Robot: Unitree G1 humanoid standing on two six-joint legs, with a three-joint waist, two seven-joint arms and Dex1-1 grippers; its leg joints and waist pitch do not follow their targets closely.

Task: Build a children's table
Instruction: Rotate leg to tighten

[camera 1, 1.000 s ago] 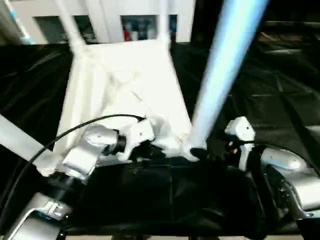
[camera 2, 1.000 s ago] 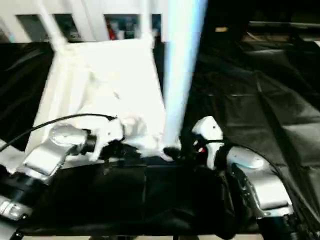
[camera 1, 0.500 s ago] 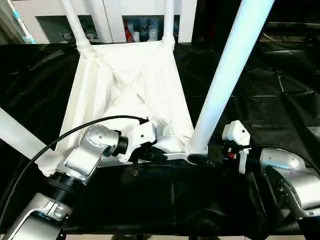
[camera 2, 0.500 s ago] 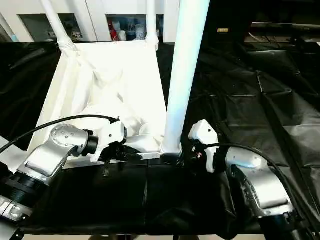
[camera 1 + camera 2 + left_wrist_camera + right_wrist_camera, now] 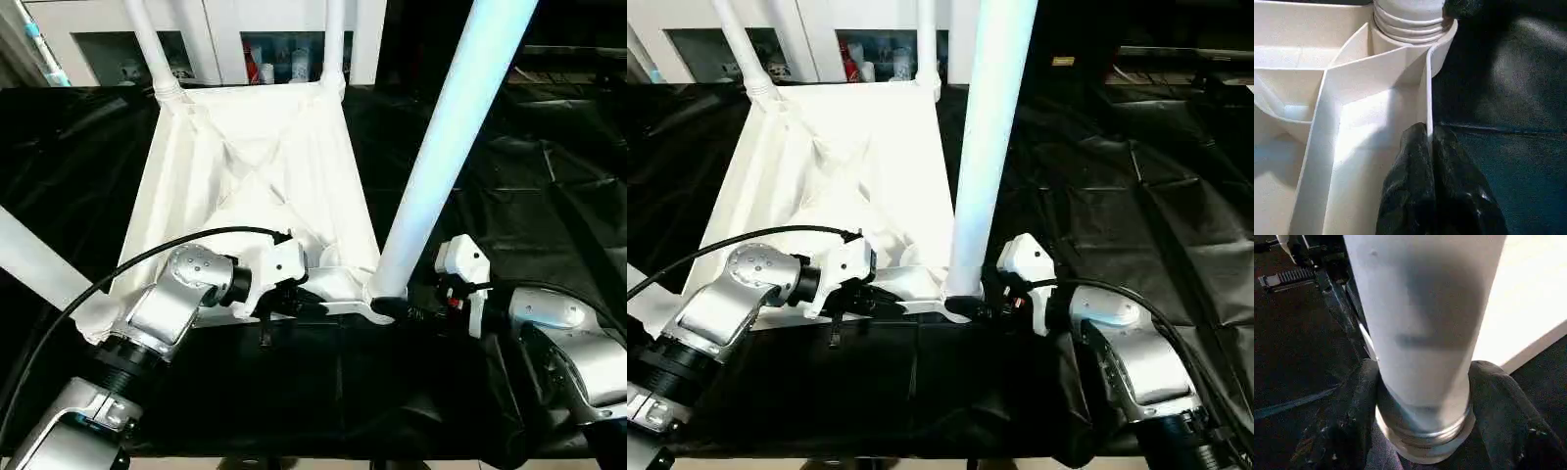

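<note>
Pinching the near rim of the upturned table top (image 5: 260, 176), the left gripper (image 5: 1428, 142) steadies it on the black surface (image 5: 549, 176) while the right gripper (image 5: 1420, 377) clasps the near-right leg (image 5: 446, 137) at its socket, likely seating it.

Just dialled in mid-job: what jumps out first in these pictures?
The upturned white table top on the black sheet, with legs standing in its corners. Nearest, the tall leg rises from the near right corner, the right tool around its base. The left tool pinches the top's near rim.
</note>
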